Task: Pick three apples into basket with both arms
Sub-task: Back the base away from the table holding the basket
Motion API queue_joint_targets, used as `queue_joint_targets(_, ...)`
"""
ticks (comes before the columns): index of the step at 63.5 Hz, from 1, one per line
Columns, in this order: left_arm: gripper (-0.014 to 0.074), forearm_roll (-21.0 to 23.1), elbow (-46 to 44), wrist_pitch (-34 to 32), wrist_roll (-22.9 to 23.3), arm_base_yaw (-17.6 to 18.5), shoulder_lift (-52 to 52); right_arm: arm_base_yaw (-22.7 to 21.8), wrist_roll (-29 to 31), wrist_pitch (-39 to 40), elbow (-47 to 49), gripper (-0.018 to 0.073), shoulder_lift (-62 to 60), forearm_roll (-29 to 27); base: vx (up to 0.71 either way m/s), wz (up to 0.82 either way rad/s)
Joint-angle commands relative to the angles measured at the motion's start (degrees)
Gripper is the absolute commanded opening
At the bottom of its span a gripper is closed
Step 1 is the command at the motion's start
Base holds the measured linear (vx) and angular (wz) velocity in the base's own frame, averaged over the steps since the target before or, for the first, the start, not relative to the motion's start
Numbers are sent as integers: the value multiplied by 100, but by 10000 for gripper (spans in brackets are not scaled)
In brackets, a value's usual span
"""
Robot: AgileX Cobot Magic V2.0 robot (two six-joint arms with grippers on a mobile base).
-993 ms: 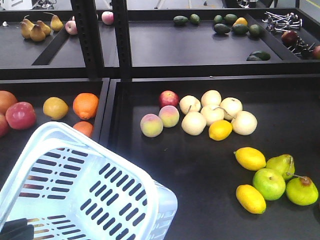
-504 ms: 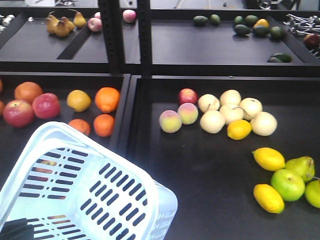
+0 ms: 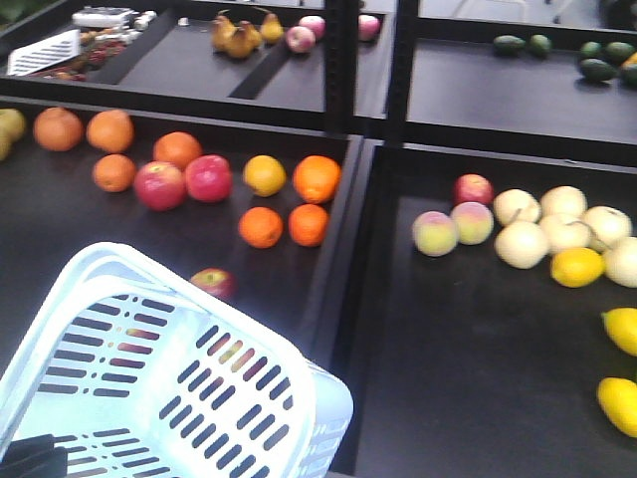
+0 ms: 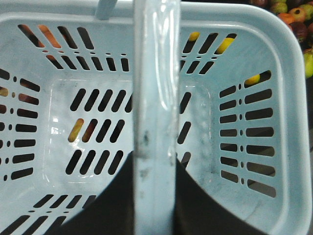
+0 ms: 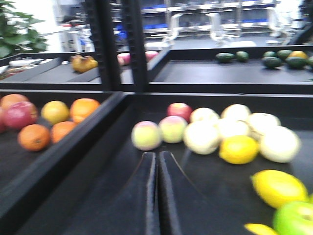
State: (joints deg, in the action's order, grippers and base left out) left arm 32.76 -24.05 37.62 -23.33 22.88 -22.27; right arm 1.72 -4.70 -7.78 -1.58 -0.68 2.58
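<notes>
The basket is pale blue-white plastic with dark slots in its walls and bottom, and it is seen tilted at the lower left of the front view, in front of the left tray. Nothing is seen inside it in the left wrist view. Its handle is pinched by the left gripper, whose black fingers lie against both sides of it. Two red apples lie side by side among the oranges in the left tray. A third red fruit with a yellowish patch lies just behind the basket rim. The right gripper is pressed together on nothing, above the right tray floor and near the pale fruits. Compared with half a second ago, the whole scene is shifted to the right in the front view. More of the left tray is shown, the green fruits are gone from the picture, and the basket is kept in the same corner. The pictures are blurred. The lemons are cut off by the right edge, and the fruit under the basket is seen only through the slots, so its kind cannot be told.
</notes>
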Motion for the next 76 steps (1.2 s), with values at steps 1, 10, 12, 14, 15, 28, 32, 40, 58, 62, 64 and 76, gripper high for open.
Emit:
queue_joint_targets(1, -8, 245, -189, -538, 42, 37, -16, -41, 43, 426, -76, -4, -72, 57, -12, 45)
queue_joint_targets(10, -8, 245, -189, -538, 42, 37, -16, -41, 43, 426, -76, -4, -72, 57, -12, 46)
queue_joint_targets(12, -8, 245, -189, -538, 42, 37, -16, -41, 43, 426, -76, -4, -72, 57, -13, 48)
queue_joint_targets(14, -8, 245, -189, -538, 42, 37, -16, -41, 43, 426, -76, -4, -72, 57, -13, 49)
queue_joint_targets(15, -8, 245, -189, -538, 42, 37, -16, -41, 43, 426, -76, -4, -72, 57, -13, 49)
queue_joint_targets(28, -8, 245, -189, -538, 42, 37, -16, -41, 43, 426, -76, -4, -72, 57, -13, 50)
queue_joint_targets(32, -8, 245, -189, -538, 42, 37, -16, -41, 43, 426, -76, -4, -72, 57, -14, 53)
queue_joint_targets(40, -6, 246, -189, -538, 42, 37, -16, -41, 43, 426, -76, -4, -72, 57, -14, 54)
queue_joint_targets(58, -6, 246, -189, -538, 42, 37, -16, -41, 43, 426, -76, -4, -72, 57, -14, 56)
queue_joint_targets(62, -6, 246, -189, -538, 42, 37, -16, -41, 43, 426, -76, -4, -72, 57, -15, 56)
queue_joint_targets(64, -6, 246, -189, -538, 42, 37, -16, -41, 43, 426, -76, -4, -72, 57, -14, 56)
queue_joint_targets(76, -6, 246, -189, -538, 42, 37, -16, -41, 43, 426, -76, -4, -72, 57, -14, 55)
